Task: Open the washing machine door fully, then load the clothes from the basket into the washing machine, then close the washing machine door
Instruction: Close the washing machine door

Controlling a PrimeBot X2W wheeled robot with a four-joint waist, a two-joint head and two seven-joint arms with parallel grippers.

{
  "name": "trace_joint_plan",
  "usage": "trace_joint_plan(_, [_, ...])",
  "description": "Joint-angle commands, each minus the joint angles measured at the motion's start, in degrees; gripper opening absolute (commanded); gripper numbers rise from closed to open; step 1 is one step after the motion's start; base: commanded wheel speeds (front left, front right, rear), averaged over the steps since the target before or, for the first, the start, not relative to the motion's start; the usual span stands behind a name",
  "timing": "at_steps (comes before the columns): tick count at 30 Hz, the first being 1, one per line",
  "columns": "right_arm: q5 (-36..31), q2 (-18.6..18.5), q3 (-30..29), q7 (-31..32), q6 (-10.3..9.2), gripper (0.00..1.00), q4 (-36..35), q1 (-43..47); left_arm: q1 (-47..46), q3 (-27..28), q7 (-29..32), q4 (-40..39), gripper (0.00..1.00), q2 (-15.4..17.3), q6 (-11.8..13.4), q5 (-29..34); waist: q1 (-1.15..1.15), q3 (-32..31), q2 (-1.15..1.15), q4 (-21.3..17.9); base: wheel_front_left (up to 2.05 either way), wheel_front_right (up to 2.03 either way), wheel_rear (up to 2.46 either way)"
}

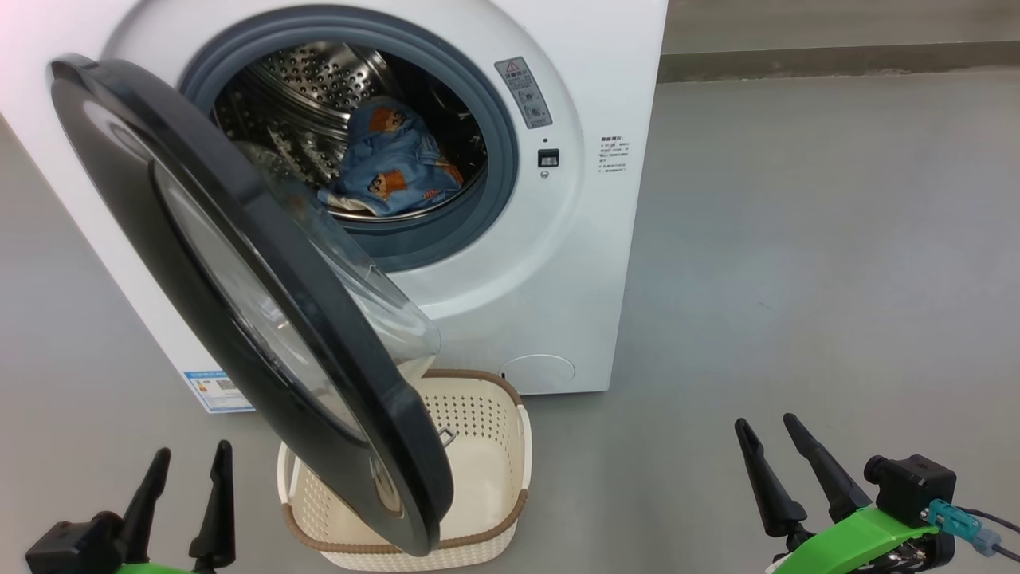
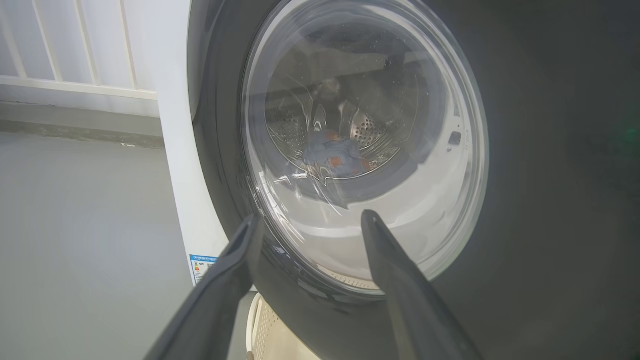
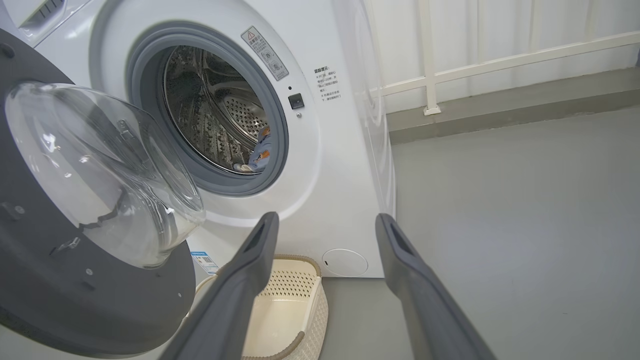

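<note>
As the clothes [image 1: 394,163] lie inside the washing machine [image 1: 574,239], we only have the washing machine door [image 1: 127,183] to close, with left gripper [image 1: 194,450] and right gripper [image 1: 766,421] spread wide, empty.

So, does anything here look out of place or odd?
Nothing is spilled or damaged. The clothes lie inside the washing machine; the basket looks empty. Only the door stands half open, overhanging the basket.

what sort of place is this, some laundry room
Probably a laundry area, perhaps a balcony or utility room: a white front-loading washing machine stands on a bare grey floor, a cream basket sits before it, and a white railing runs beyond.
</note>
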Motion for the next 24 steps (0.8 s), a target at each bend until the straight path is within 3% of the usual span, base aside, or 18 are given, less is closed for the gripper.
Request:
trace_joint_plan(1, [-0.5, -0.5, 1.2, -0.4, 0.48, 1.0, -1.5, -1.6, -1.7, 2.5, -0.8, -1.7, 1.0, 0.9, -0.2, 0.4, 0.0, 0.0, 0.0, 0.0, 0.0, 0.0, 0.0])
trace_joint_plan(24, [-0.7, -1.1, 0.8, -0.4, 0.48, 1.0, -1.9, -1.3, -1.3, 1.9, -0.8, -1.8, 1.0, 0.6, -0.3, 0.1, 0.0, -0.3, 0.0, 0.9, 0.0, 0.0, 0.0])
